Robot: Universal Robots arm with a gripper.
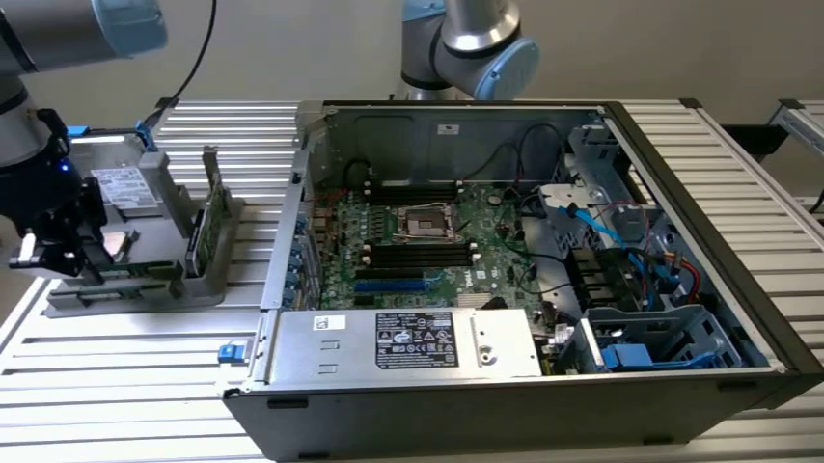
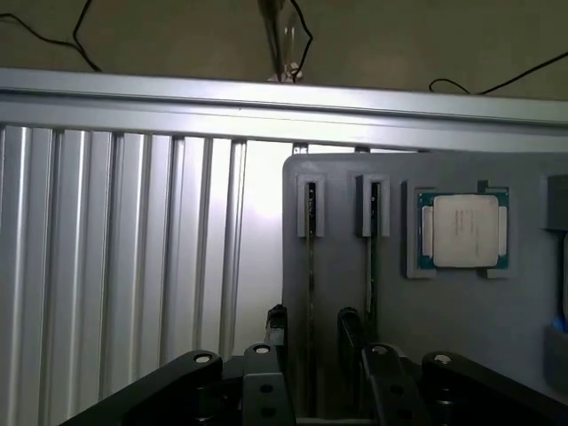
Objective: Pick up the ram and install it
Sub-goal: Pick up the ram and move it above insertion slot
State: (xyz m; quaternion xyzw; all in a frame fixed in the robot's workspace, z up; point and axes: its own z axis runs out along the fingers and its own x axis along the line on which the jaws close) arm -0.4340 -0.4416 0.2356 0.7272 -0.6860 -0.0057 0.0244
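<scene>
Two ram sticks stand on edge in a grey holder (image 1: pixel 154 280) at the exterior view's left. They appear there as thin upright boards (image 1: pixel 204 230). In the wrist view they are two narrow edges, one ram stick (image 2: pixel 311 266) running between my fingers and the other (image 2: pixel 373 266) just beside it. My gripper (image 2: pixel 311 333) is open, with a dark fingertip (image 2: pixel 275 324) on each side of the first stick and not touching it. In the exterior view the gripper (image 1: pixel 65 256) hangs over the holder's end away from the computer.
The holder also carries a square silver processor (image 2: pixel 463 229) and a boxy grey drive (image 1: pixel 126 188). An open computer case (image 1: pixel 721 289) lies at the exterior view's right, with the motherboard's black memory slots (image 1: pixel 412 256) exposed. A second arm's base (image 1: pixel 464 43) stands behind it.
</scene>
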